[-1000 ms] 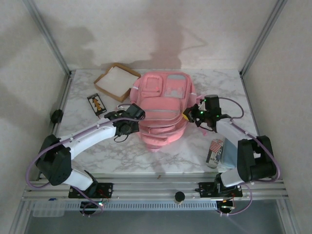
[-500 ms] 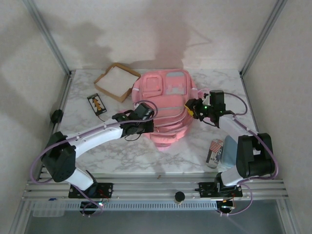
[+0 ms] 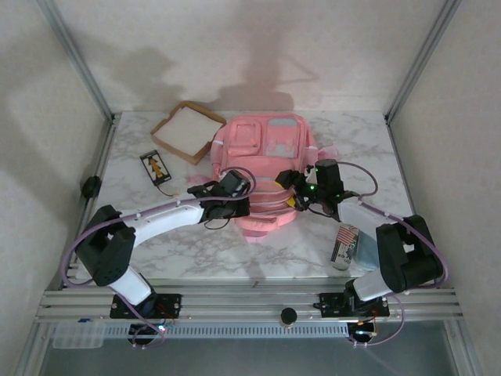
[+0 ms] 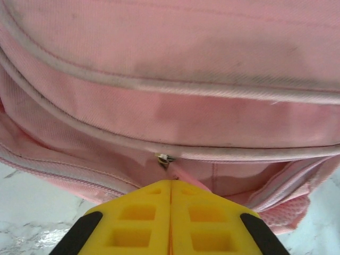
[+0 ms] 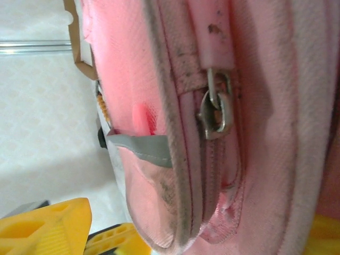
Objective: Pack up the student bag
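The student bag (image 3: 262,157) lies flat mid-table, a pink backpack with a pale panel on its front pocket. My left gripper (image 3: 239,200) sits at the bag's near left edge. In the left wrist view its yellow fingers (image 4: 138,218) are pressed together on a pink zip pull tab (image 4: 187,180) that runs from a metal slider (image 4: 164,158). My right gripper (image 3: 292,189) is at the bag's near right side. Seen from the right wrist, that gripper (image 5: 196,231) is open, its fingers (image 5: 48,223) wide apart either side of the bag's rim, below another slider (image 5: 215,109).
A shallow cardboard box (image 3: 188,131) with a white sheet stands at the back left. A small dark phone-like card (image 3: 156,166) lies near it. A drinks can (image 3: 344,244) and a pale blue object (image 3: 366,249) lie by the right arm's base.
The left gripper slid rightward along the bag's near edge, staying shut. The right gripper opened and moved left and nearer, onto the bag's right side.
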Controlling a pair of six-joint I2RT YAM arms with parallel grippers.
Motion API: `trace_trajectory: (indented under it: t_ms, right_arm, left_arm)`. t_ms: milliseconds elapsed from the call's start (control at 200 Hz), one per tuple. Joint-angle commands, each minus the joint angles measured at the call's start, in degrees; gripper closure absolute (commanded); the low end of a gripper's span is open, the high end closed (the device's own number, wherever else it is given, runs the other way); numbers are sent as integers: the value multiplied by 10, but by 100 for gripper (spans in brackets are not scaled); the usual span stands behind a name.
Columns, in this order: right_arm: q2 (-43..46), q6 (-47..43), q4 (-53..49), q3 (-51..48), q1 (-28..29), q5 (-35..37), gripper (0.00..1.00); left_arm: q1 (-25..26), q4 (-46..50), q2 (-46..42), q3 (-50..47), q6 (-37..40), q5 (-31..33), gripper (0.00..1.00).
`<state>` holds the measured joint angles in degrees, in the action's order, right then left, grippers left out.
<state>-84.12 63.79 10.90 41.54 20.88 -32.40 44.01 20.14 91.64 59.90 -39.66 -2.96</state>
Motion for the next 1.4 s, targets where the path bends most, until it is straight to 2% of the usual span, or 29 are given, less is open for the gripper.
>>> trace_trajectory:
  t_ms: [0, 100, 190, 355, 461, 536, 661, 721, 861, 1051, 1197, 1397]
  right_arm:
    - [23, 26, 42, -5, 31, 11, 20]
    - [23, 57, 71, -8, 70, 46, 21]
    - [6, 89, 112, -13, 108, 75, 28]
    - [-26, 87, 121, 11, 121, 102, 61]
    - [-22, 54, 72, 45, 120, 115, 88]
    - [-13, 45, 56, 55, 117, 119, 100]
    - [7, 89, 98, 46, 98, 94, 100]
    - [17, 104, 102, 50, 95, 92, 100]
    - [13, 129, 110, 60, 83, 70, 100]
    - [7, 132, 109, 80, 79, 58, 100]
    - [4, 132, 107, 89, 74, 50, 100]
    - [4, 127, 101, 93, 70, 47, 100]
  left_arm:
    - [-2, -40, 13, -15, -16, -27, 91]
    - [-2, -46, 20, -19, -22, -28, 92]
    - [-2, -54, 15, -24, -25, -26, 92]
    - [-3, -33, -10, -19, -21, -6, 91]
    - [-8, -3, -37, -17, -19, 14, 90]
    - [-11, 16, -60, -15, -17, 31, 85]
    - [-13, 31, -82, -6, -19, 38, 76]
    - [-13, 33, -86, 4, -24, 37, 66]
    - [-9, 33, -95, 22, -29, 55, 59]
    - [2, 19, -73, 23, -3, 42, 51]
    - [-3, 37, -34, 53, 24, 59, 49]
    - [0, -1, -14, 49, 45, 24, 53]
